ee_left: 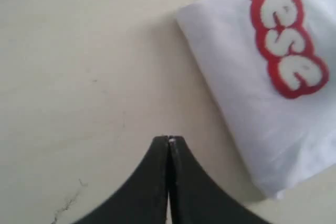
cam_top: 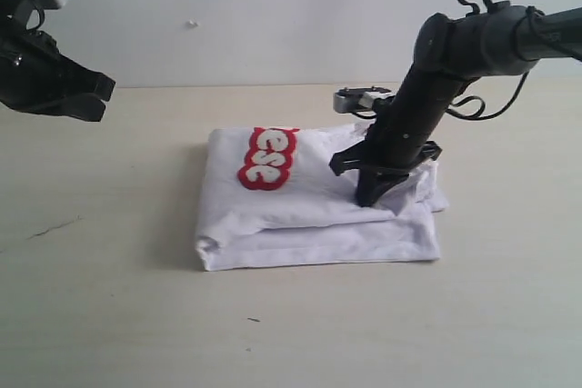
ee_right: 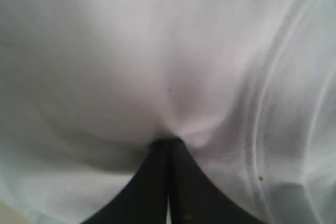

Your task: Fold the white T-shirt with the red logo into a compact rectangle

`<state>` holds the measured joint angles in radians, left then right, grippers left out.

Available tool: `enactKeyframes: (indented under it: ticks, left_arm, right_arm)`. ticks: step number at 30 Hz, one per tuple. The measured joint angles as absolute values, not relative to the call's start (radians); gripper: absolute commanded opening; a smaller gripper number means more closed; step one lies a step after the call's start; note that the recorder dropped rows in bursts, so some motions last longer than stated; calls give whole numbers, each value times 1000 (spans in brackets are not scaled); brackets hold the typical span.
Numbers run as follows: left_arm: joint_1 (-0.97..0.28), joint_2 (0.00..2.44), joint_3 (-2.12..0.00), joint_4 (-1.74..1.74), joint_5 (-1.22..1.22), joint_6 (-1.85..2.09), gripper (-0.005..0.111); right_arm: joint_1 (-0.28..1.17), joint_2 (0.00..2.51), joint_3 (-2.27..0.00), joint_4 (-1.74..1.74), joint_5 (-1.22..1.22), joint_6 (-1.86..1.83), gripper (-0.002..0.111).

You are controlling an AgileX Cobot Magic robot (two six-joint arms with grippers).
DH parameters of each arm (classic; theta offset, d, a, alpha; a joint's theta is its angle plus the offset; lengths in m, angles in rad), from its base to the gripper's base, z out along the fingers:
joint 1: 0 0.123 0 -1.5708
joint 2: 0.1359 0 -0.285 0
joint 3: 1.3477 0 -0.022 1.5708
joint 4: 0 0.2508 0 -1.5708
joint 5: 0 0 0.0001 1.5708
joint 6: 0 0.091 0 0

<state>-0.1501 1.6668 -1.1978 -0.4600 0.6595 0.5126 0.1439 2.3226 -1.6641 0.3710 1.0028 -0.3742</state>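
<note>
The white T-shirt (cam_top: 309, 224) lies folded into a thick rectangle in the middle of the table. The red logo (cam_top: 266, 159) shows on its top layer at the back left, with only a few letters visible. My right gripper (cam_top: 371, 199) points down onto the shirt's right part, shut, its tips pressed into the fabric, which puckers around them (ee_right: 169, 141). White cloth (ee_right: 157, 51) fills the right wrist view. My left gripper (cam_top: 91, 97) hangs shut and empty above the table, far left of the shirt. In the left wrist view its tips (ee_left: 169, 139) are over bare table, with the shirt (ee_left: 247, 103) and logo (ee_left: 286, 40) off to one side.
The beige table (cam_top: 109, 297) spreads around the shirt, with a thin dark scratch (cam_top: 50, 227) at the left and a small speck (cam_top: 253, 320) in front. A pale wall (cam_top: 273, 6) stands behind. A grey-white block (cam_top: 362, 97) on the right arm hangs over the shirt's back edge.
</note>
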Motion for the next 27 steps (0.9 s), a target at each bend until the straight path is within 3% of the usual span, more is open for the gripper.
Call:
enactKeyframes:
  ticks: [13, 27]
  left_arm:
    - [-150, 1578, -1161, -499, 593, 516, 0]
    - [-150, 1465, -1118, -529, 541, 516, 0]
  right_arm:
    - [258, 2299, -1649, 536, 954, -408, 0]
    - [260, 1961, -1628, 515, 878, -415, 0]
